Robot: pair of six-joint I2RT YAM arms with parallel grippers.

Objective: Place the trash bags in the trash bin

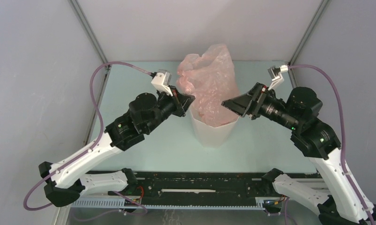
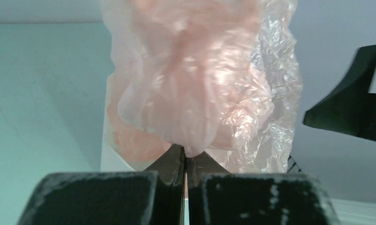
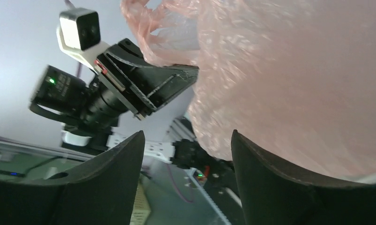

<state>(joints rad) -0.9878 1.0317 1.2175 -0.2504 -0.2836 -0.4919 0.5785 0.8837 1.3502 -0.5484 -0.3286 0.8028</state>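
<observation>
1. The left claw point(image 2: 186, 158) is clenched on a small fold of the bag point(image 1: 208, 82), pinched low on its near side.
2. The right claw point(image 3: 186, 154) is released. Its fingers stand apart with nothing between them, just beside the bag's other flank.
3. The lower part of the bag sits inside the bin point(image 1: 214, 133), while most of its bulk billows above the rim. The bin stands upright mid-bench point(image 1: 176, 150).
4. The step in hand appears to be stuffing the bag down. Carry the pinched fold downward toward the centre of the opening, not sideways, since a lateral pull could tip the bin.
5. The free claw would best take hold high on the puffed part and press it inward, so trapped air escapes upward.
6. Bag material: thin, crinkly, translucent pale-pink film that catches the light. It will likely spring back when let go.
7. Bin material: smooth white plastic with flat facets tapering to a narrower base. It is probably light and unsteady under side load.
</observation>
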